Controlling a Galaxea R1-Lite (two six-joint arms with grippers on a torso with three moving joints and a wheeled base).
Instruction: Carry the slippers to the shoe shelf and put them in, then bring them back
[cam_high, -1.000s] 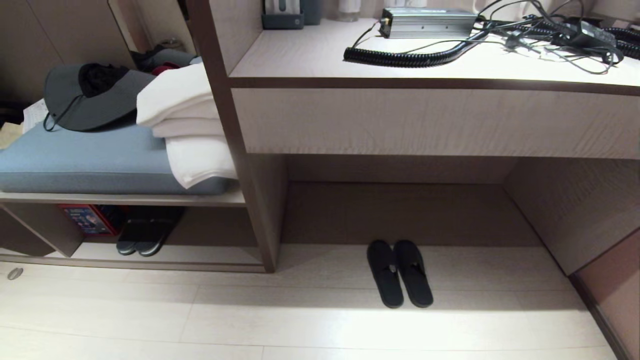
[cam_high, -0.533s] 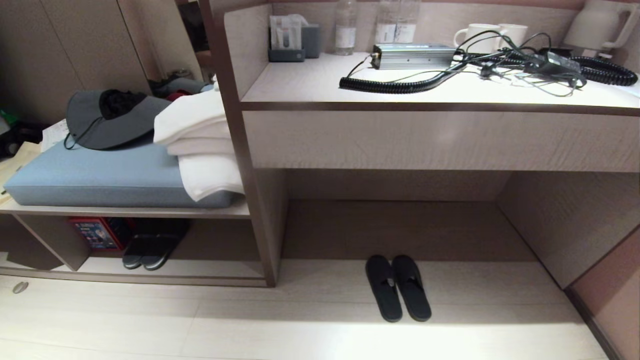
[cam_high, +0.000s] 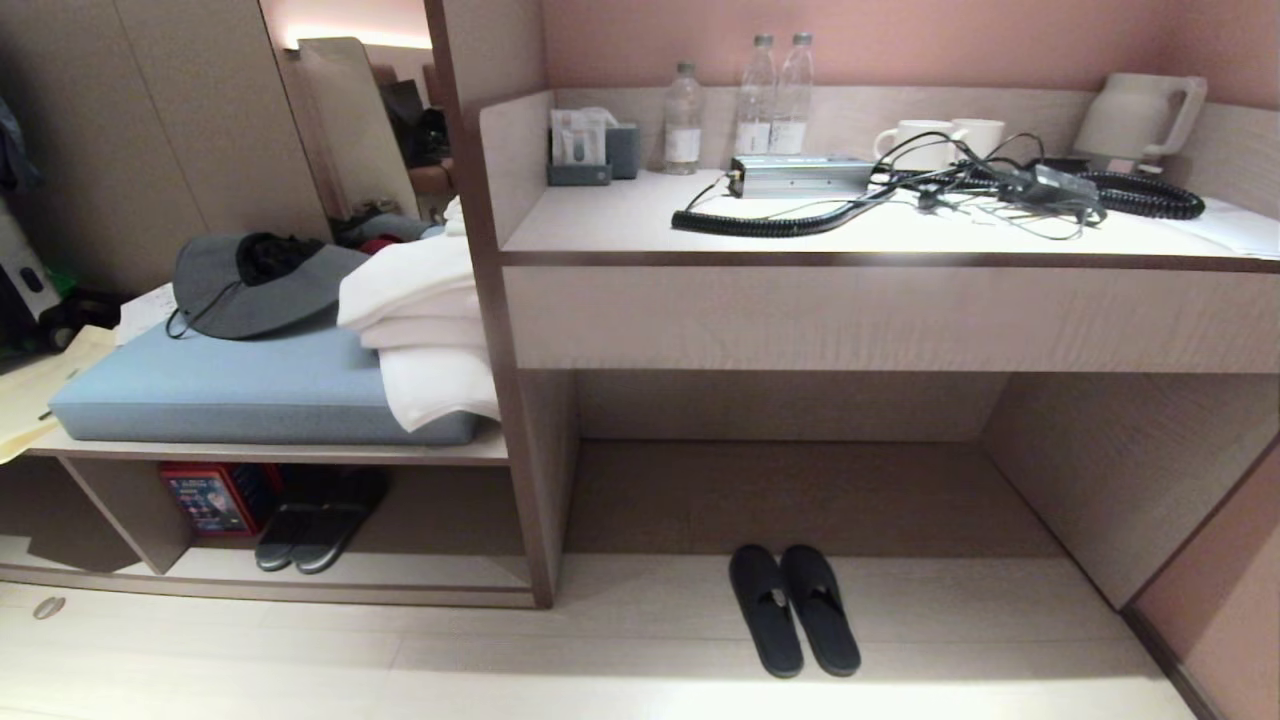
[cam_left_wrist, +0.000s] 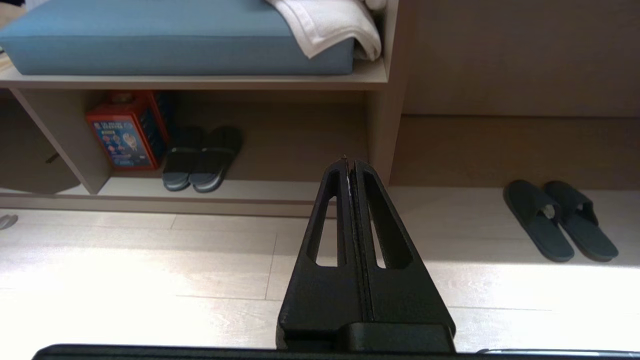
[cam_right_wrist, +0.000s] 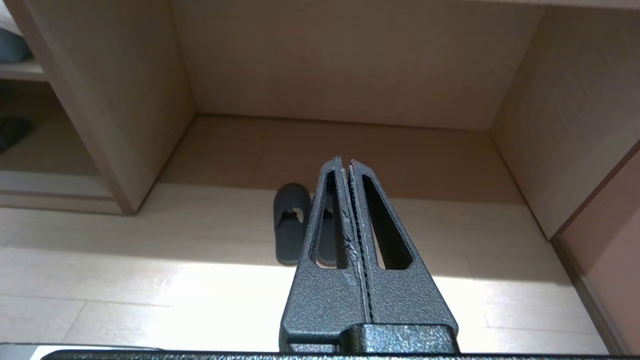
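Observation:
The slippers (cam_high: 795, 610), a flat black open pair, lie side by side on the pale floor at the mouth of the desk recess. They also show in the left wrist view as the slippers (cam_left_wrist: 560, 220) and in the right wrist view as the slippers (cam_right_wrist: 291, 225), partly behind a finger. The shoe shelf (cam_high: 420, 570) is the low open compartment left of the upright divider (cam_high: 530, 480). My left gripper (cam_left_wrist: 350, 161) and right gripper (cam_right_wrist: 346, 161) are both shut and empty, held above the floor, well short of the slippers. Neither arm shows in the head view.
Another dark pair of shoes (cam_high: 310, 520) and a red box (cam_high: 210, 497) sit in the shelf. Above lie a blue cushion (cam_high: 250, 385), white towels (cam_high: 420, 320) and a grey hat (cam_high: 250, 285). The desk top (cam_high: 620, 215) holds bottles, mugs, a kettle and cables.
The head view has tilted upward, so the whole scene sits lower and more of the desk top and wall shows. The slippers and both arms have not moved.

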